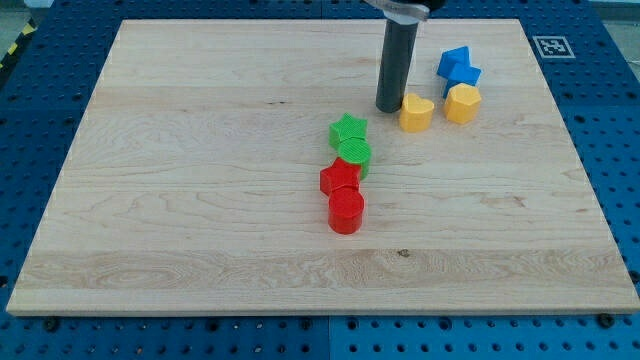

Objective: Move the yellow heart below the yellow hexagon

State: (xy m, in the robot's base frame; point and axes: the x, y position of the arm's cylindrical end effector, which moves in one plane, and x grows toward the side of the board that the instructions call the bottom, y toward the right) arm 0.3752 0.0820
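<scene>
Camera view has the tip (389,108) parked right against the view's left side of the yellow heart (416,113), up near the top edge of the table (150,200), right of centre. No claw here, just a bare rod, so nothing's gripped. The yellow hexagon (462,103) sits just right of the heart, so I'd guess the heart needs nudging down and rightward.

You have eight blocks on the bench (200,200). Two are yellow: a heart (416,113) and a hexagon (462,103). Two are blue (454,62) (464,78), shapes hard to tell. Two are green: a star (348,129) and a round one (355,154). Two are red: a star (339,179) and a cylinder (346,212). There is one rod, with my tip (388,107).
</scene>
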